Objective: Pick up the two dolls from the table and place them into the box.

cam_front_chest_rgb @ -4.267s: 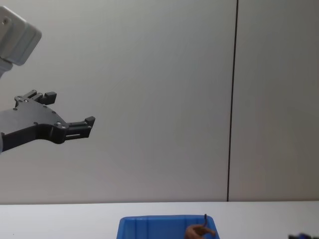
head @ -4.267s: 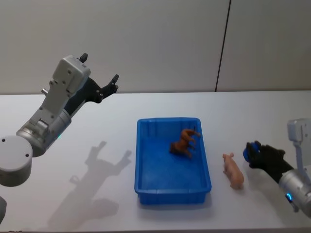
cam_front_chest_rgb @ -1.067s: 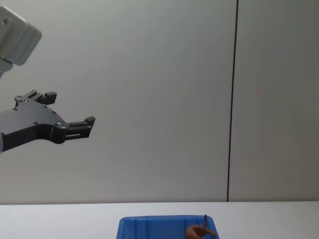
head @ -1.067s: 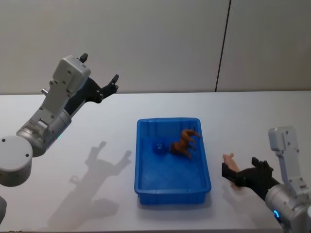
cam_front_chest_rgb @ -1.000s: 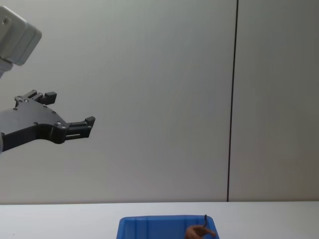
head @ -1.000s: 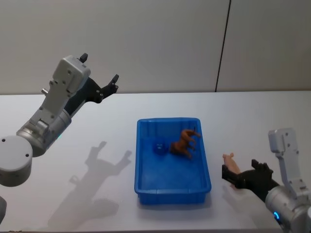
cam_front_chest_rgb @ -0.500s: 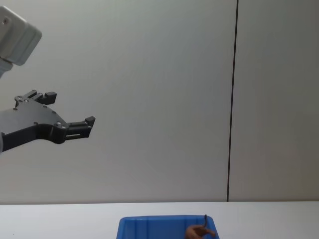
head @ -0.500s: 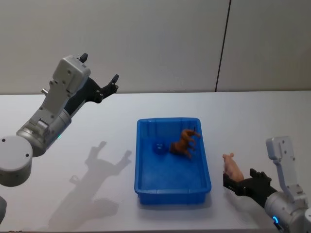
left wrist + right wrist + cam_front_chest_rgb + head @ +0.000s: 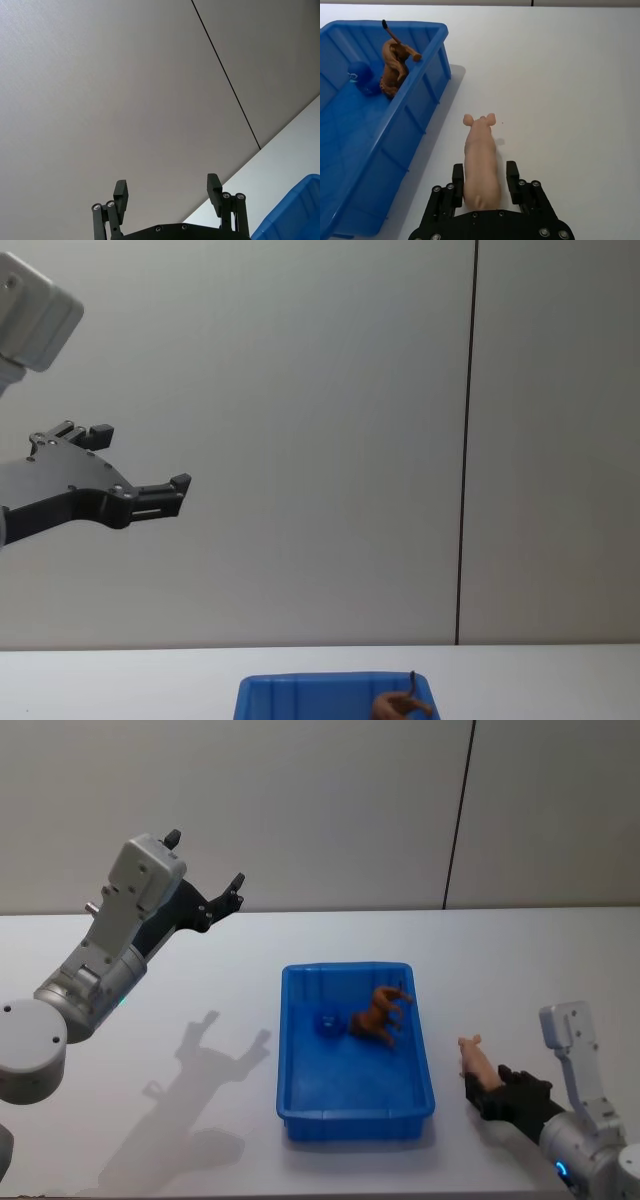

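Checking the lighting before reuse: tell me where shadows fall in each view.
Head view: the raised left gripper casts a soft shadow on the table, left of the box. Right wrist view: a faint shadow hugs the pink pig doll.

No legible text or labels

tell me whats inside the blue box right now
A brown doll lies in the blue box, with a small blue object beside it. Whatever is under the doll is hidden.
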{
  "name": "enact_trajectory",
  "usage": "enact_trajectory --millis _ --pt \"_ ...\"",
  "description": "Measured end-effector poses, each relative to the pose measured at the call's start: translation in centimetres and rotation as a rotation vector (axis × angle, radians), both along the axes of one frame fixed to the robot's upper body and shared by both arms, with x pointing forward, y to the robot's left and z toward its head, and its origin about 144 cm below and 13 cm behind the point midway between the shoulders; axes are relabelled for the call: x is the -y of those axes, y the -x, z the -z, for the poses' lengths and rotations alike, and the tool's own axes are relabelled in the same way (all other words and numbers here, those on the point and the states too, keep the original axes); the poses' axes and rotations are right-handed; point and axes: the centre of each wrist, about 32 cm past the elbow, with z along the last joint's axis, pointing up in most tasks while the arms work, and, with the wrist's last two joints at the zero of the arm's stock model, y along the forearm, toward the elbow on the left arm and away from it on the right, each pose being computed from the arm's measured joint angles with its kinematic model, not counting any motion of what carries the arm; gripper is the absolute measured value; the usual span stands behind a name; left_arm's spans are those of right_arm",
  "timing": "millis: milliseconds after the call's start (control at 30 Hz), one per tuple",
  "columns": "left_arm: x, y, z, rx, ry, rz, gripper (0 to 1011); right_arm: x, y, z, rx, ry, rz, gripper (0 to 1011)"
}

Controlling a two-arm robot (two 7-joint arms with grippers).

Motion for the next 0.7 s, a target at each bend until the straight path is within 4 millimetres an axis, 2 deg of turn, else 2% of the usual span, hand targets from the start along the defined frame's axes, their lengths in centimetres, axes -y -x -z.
enact_trajectory --millis 200,433,700 --pt "0.0 0.0 0.0 0.000 0.000 0.000 1001 -0.1 -0.3 0.1 0.031 0.007 -0.020 371" --pt "0.0 0.0 0.0 0.000 0.000 0.000 1001 -0.3 -0.5 -0.4 0.087 0.003 -0.047 362" --pt "0.0 0.0 0.0 0.000 0.000 0.000 1001 -0.9 -0.5 -2.1 0.191 -0.025 -0.105 362"
